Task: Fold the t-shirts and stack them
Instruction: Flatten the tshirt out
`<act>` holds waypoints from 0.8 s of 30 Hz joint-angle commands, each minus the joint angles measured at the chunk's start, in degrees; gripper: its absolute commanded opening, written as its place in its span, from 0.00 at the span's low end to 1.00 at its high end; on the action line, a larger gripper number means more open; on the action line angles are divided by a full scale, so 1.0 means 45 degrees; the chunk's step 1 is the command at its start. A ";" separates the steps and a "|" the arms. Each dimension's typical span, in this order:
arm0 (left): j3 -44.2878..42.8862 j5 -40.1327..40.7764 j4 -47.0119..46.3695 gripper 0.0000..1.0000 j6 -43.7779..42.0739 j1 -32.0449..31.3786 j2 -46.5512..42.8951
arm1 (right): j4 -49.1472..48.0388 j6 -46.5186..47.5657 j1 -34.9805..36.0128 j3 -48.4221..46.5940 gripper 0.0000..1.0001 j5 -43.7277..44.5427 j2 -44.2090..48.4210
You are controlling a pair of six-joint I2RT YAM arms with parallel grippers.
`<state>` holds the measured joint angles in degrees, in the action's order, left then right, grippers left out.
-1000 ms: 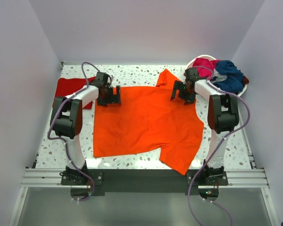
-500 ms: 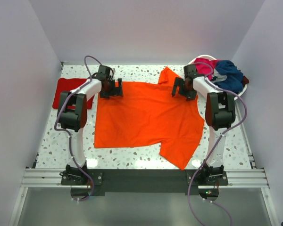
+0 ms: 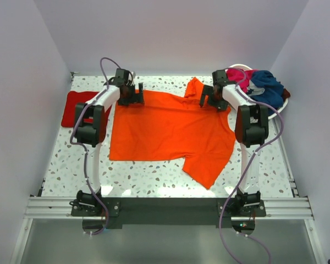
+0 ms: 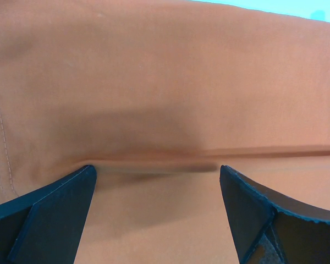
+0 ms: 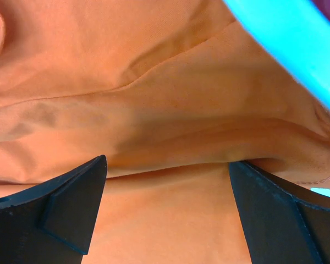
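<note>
A large orange t-shirt (image 3: 170,132) lies spread flat on the speckled table, one sleeve at the far edge and one toward the front right. My left gripper (image 3: 131,98) sits over its far left edge and my right gripper (image 3: 213,102) over its far right edge. Both are open, jaws wide. In the left wrist view a crease of orange cloth (image 4: 165,88) runs between the fingertips (image 4: 49,214). The right wrist view shows rumpled orange cloth (image 5: 154,99) between the fingertips (image 5: 275,214). A folded red t-shirt (image 3: 77,107) lies at the far left.
A white basket (image 3: 235,67) at the back right holds a magenta tee (image 3: 239,77) and a navy tee (image 3: 267,88). Walls close in the table on the left, back and right. A pale blue band (image 5: 286,49) crosses the right wrist view's upper right.
Both grippers have moved toward the back of the table, and the orange t-shirt has slid back with them; its front hem now lies farther from the arm bases.
</note>
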<state>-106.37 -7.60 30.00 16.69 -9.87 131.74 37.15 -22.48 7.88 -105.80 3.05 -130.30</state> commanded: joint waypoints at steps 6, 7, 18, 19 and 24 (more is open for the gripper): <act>-0.0094 -0.1242 -0.0319 1.00 -0.1440 0.0006 -0.1422 | -0.0207 0.0502 -0.0091 -0.0161 0.98 -0.1398 0.0341; -0.0016 -0.1203 -0.0319 1.00 -0.1520 -0.0014 -0.2043 | -0.0188 0.0542 -0.0091 -0.0219 0.98 -0.1748 0.0574; 0.8220 0.3677 0.0480 1.00 0.2108 -0.0326 -0.8412 | -0.0169 0.0230 -0.0071 0.0443 0.98 -0.2551 0.2450; 0.8865 0.4009 0.0540 1.00 0.2518 -0.0365 -0.9248 | -0.0169 0.0211 -0.0071 0.0599 0.98 -0.2591 0.2606; 1.1973 0.4950 0.0872 1.00 0.5096 -0.0346 -1.1324 | -0.0286 0.0249 -0.0071 0.1810 0.98 -0.3001 0.3718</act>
<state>-57.34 8.93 31.55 29.61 -11.40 84.82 36.29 -21.39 7.75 -100.01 -7.60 -118.67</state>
